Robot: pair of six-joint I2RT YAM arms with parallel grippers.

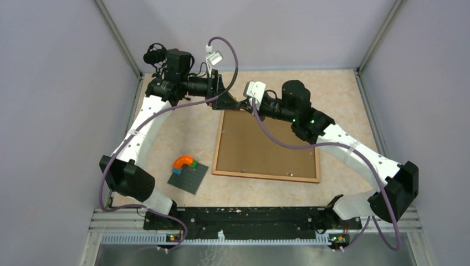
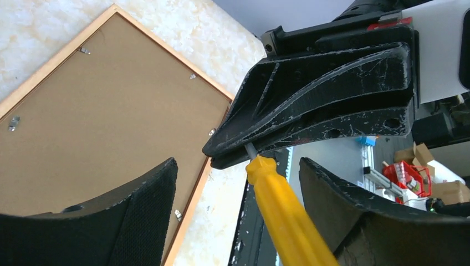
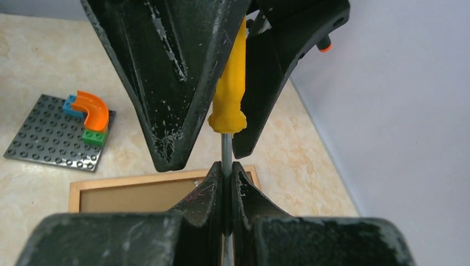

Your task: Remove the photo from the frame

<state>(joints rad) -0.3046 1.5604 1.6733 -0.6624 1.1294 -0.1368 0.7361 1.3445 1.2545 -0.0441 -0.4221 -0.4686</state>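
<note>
1. Two arm bases sit on a black rail (image 1: 249, 219) at the near edge of the table (image 1: 343, 100), whose top is mottled beige with a stone look.
2. Near left lies a small dark grey studded baseplate (image 1: 191, 178). It carries a curved orange brick (image 1: 184, 162) over a blue brick (image 3: 69, 104) and a green brick (image 3: 94, 137).
3. A strip of bare tabletop separates the baseplate from the frame (image 1: 266, 147), which lies flat in the middle with its back up. Only matte brown fibreboard inside a thin pale wooden border shows.
4. Small metal clips (image 2: 83, 50) sit along the inner edges of the backing.
5. Bare table runs beside the frame's right edge as far as the right wall, and a narrower strip lies between its near edge and the rail.
6. Both grippers meet above the frame's far left corner.
7. The right gripper (image 3: 226, 169) has its scuffed black fingers pressed together on the thin grey metal shaft of a screwdriver (image 2: 282, 216).
8. The left gripper (image 2: 238, 163) stands wide apart, its textured pads (image 2: 149, 210) on either side of the smooth yellow handle with a gap on each side, gripping nothing.
9. Pale lilac-grey walls close in the left, right and far sides.
</note>
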